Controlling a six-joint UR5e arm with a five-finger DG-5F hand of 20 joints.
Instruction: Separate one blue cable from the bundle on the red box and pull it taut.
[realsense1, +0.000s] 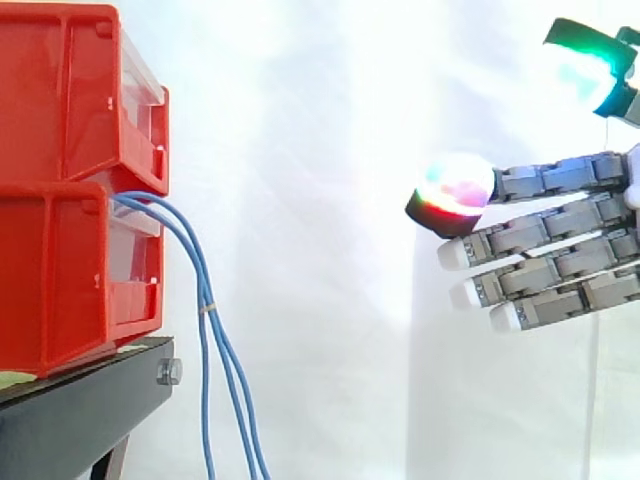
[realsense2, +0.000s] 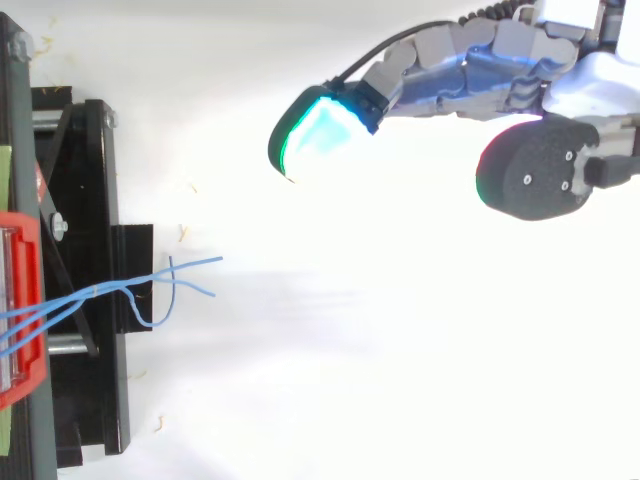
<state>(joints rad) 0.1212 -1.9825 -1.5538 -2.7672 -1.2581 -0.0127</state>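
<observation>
Now, in the side view, your hand (realsense1: 560, 250) hangs well apart from the blue cables (realsense1: 207, 305), off to their right. Its fingers are straight and spread, gripping nothing. The cables spill from the front of the lower red bin (realsense1: 60, 280) and droop together past the black stand (realsense1: 80, 410), untouched.

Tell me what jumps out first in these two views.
The hand stands out at the side view's right, open, its fingertips glowing, well apart from the work. At the left are stacked red bins on a black stand. Blue cables spill from the bins' front and hang down, untouched.
</observation>
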